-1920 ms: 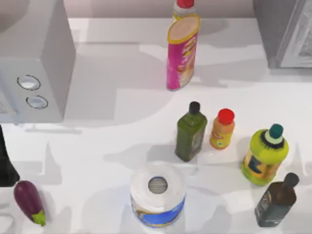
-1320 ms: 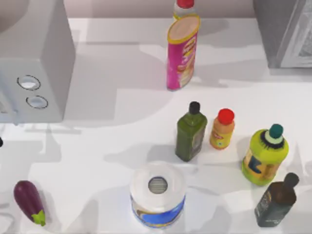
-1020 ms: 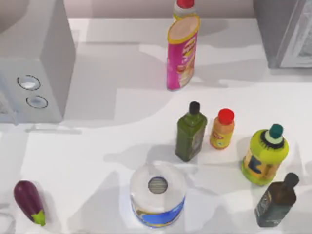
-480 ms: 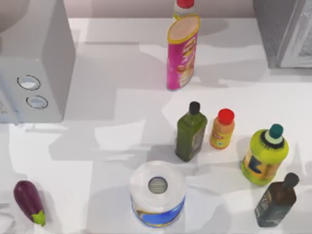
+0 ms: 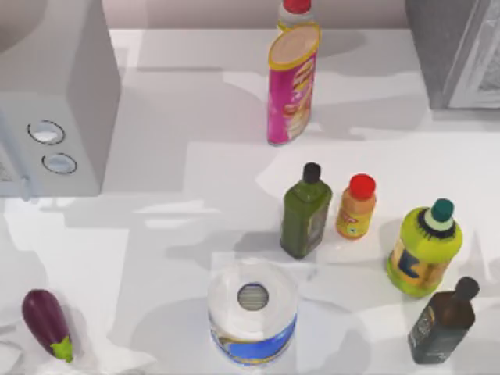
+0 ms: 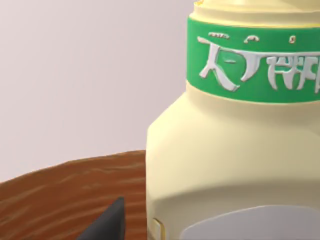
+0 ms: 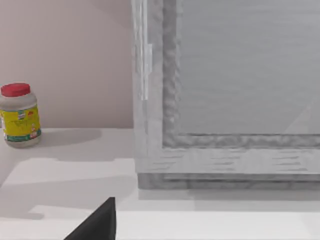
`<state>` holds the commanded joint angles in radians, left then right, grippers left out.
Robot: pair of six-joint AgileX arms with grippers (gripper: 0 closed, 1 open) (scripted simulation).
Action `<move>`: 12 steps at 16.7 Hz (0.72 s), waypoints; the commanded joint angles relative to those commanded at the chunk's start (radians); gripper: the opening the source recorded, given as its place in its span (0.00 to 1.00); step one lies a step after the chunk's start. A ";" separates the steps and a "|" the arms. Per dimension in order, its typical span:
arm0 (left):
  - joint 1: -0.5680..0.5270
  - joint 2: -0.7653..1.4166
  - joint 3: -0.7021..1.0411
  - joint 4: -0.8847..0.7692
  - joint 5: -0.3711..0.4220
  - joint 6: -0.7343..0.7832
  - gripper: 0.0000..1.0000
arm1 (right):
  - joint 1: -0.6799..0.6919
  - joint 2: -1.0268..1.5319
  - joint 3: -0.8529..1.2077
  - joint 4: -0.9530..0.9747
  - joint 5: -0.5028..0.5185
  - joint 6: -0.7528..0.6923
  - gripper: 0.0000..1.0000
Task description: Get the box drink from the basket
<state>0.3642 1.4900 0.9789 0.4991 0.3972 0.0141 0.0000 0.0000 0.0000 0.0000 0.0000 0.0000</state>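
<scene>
In the left wrist view the box drink (image 6: 235,150) stands very close: a pale-yellow body with a green band carrying whitish marks. Beside it lies the brown wood-grained basket (image 6: 55,200), and the drink's lower part is cut off by the picture's edge. A dark piece of my left gripper (image 6: 107,225) pokes in just beside the drink, over the basket. A dark piece of my right gripper (image 7: 97,222) hangs above the white table facing a grey cabinet (image 7: 225,90).
On the table stand a pink chip can (image 5: 291,86), a dark green bottle (image 5: 305,211), a small orange bottle (image 5: 356,207), a round yellow-green bottle (image 5: 424,250), a dark bottle (image 5: 444,322) and a paper roll (image 5: 252,312). An eggplant (image 5: 47,324) lies front left by a microwave (image 5: 55,94).
A dark part of my left arm at the top view's left edge has left that view. Shadows have slid across the table's left half. Nothing on the table moved.
</scene>
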 joint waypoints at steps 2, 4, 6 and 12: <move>-0.004 -0.014 0.006 0.002 -0.003 0.003 1.00 | 0.000 0.000 0.000 0.000 0.000 0.000 1.00; -0.005 -0.001 0.010 -0.002 -0.005 0.001 1.00 | 0.000 0.000 0.000 0.000 0.000 0.000 1.00; -0.012 0.030 0.033 -0.004 -0.012 0.000 1.00 | 0.000 0.000 0.000 0.000 0.000 0.000 1.00; -0.045 0.147 0.148 0.000 -0.042 -0.001 1.00 | 0.000 0.000 0.000 0.000 0.000 0.000 1.00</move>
<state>0.3194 1.6374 1.1267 0.4996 0.3548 0.0136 0.0000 0.0000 0.0000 0.0000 0.0000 0.0000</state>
